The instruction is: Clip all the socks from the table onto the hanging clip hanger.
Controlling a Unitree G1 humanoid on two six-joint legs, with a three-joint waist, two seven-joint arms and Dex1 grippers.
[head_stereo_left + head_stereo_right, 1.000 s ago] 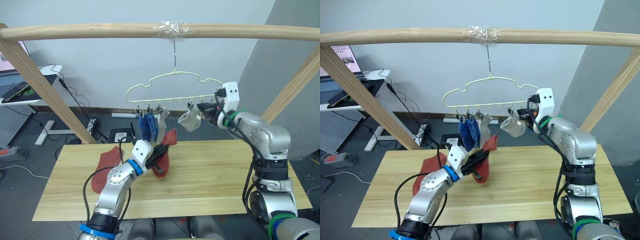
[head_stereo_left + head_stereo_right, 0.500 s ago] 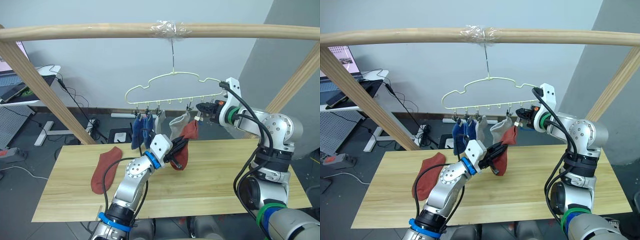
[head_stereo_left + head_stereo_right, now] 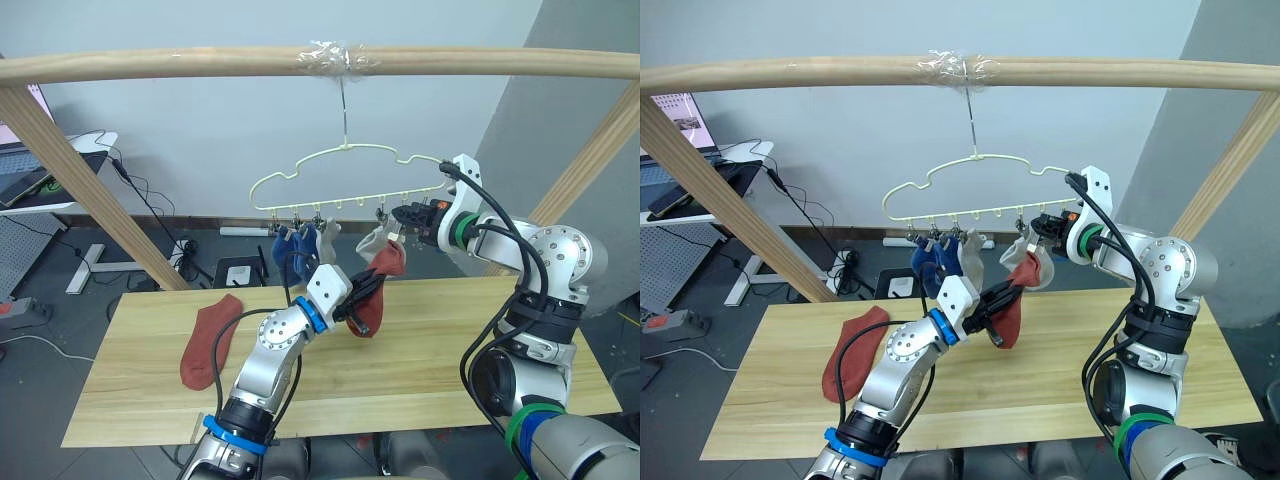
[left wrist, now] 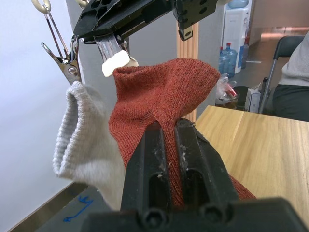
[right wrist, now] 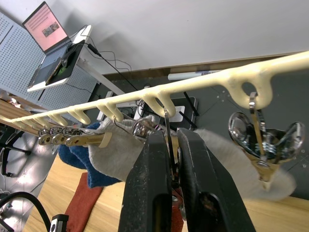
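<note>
Left hand (image 3: 362,297): clenched on a rust-red sock (image 3: 375,288), cuff raised toward the hanger (image 3: 340,172)
Right hand (image 3: 405,217): pinched shut on a clip (image 5: 170,140), at 1 o'clock just above the cuff
Sock axis: hangs roughly vertical
Other red sock (image 3: 205,340): flat on the counter (image 3: 450,350), at 8 o'clock of the left hand

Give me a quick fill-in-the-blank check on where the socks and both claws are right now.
1. The left claw holds up a ____ sock.
2. The other rust-red sock lies flat on the ____.
3. The right claw is pinching a ____ on the clip hanger.
4. The two socks nearest the hanger's left end are ____.

Missing words: rust-red; table; clip; blue
</note>
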